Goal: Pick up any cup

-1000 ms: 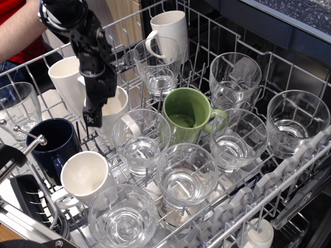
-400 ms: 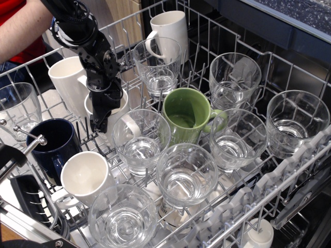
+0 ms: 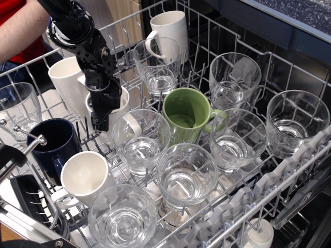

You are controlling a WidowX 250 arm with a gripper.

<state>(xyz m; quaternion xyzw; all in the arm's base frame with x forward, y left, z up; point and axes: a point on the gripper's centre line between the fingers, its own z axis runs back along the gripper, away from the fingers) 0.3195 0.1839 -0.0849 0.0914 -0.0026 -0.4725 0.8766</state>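
The cup [image 3: 118, 118] is a cream-white mug standing upright in the left-middle of the dishwasher rack [image 3: 289, 165], with its loop handle turned toward the front right. My black gripper [image 3: 99, 120] comes down from the upper left and sits at the mug's left rim. Its fingertips are low against the mug's left wall. The gripper body hides the mug's mouth and the gap between the fingers, so I cannot tell whether they are closed on the rim. The mug rests on the rack.
More white mugs stand at the left [image 3: 66, 77], back [image 3: 170, 26] and front left [image 3: 85, 178]. A navy mug [image 3: 54, 142] and a green mug [image 3: 186, 113] flank the cup. Several clear glass tumblers [image 3: 139, 139] fill the rack. A person's arm [image 3: 18, 28] is at the top left.
The gripper has turned slightly and shifted a little to the right at the mug's left rim. The mug has not moved.
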